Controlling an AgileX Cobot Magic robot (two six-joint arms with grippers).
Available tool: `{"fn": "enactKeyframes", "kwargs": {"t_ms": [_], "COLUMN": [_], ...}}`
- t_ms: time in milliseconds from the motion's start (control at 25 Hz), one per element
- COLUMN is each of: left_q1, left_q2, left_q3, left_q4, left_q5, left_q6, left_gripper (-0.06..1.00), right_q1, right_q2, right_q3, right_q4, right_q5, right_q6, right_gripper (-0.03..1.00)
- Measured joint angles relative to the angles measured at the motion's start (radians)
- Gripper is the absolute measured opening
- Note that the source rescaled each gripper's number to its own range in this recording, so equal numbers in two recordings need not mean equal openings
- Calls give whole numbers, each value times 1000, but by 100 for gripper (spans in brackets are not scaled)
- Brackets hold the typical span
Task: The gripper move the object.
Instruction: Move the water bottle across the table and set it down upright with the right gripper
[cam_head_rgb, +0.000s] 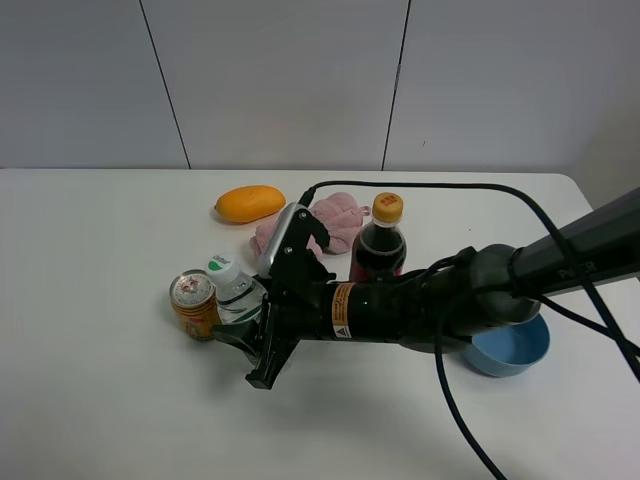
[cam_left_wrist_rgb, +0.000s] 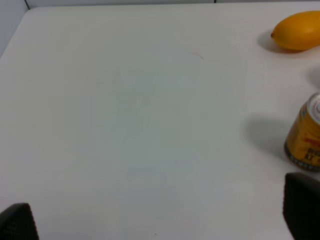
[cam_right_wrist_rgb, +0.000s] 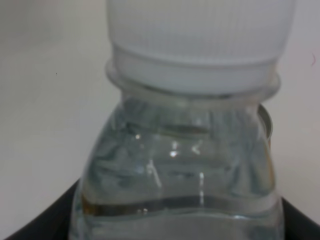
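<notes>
Gripping: right gripper (cam_head_rgb: 248, 335) is clamping the water bottle (cam_head_rgb: 236, 288) around its body.
Position: bottle is sitting upright, just beside the yellow can (cam_head_rgb: 194, 304).
Technique: lifting straight up first, likely sparing the can.
Idling: left gripper (cam_left_wrist_rgb: 159, 215) is hanging wide, empty.

Mango (cam_head_rgb: 250, 203), pink cloth (cam_head_rgb: 335, 222), cola bottle (cam_head_rgb: 379, 248), can (cam_head_rgb: 194, 304), blue bowl (cam_head_rgb: 512, 350)

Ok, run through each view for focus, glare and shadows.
Exterior high: sharp, evenly lit, only soft shadows under the arm. Left wrist: a bit soft, flat light, a faint shadow beside the can. Right wrist: the bottle fills the frame, blurred from closeness, small glints on the plastic, cap nearly washed out.
</notes>
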Motion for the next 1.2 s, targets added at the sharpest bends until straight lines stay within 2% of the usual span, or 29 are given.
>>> {"fn": "enactKeyframes", "kwargs": {"t_ms": [360, 720, 1000, 1200], "left_q1": [0, 0, 0, 0], "left_q2": [0, 0, 0, 0], "left_q3": [0, 0, 0, 0], "left_q4": [0, 0, 0, 0], "left_q5": [0, 0, 0, 0], "left_q6": [0, 0, 0, 0], "left_gripper": [100, 100, 100, 100], "right_q1": [0, 0, 14, 31], "right_q2": [1, 1, 27, 152], "right_q3": [-78, -226, -435, -650], "right_q4": [-11, -34, -55, -55], "right_q5": [28, 95, 213, 269], "right_q6": [6, 106, 151, 214], "right_gripper": [0, 0, 0, 0]}}
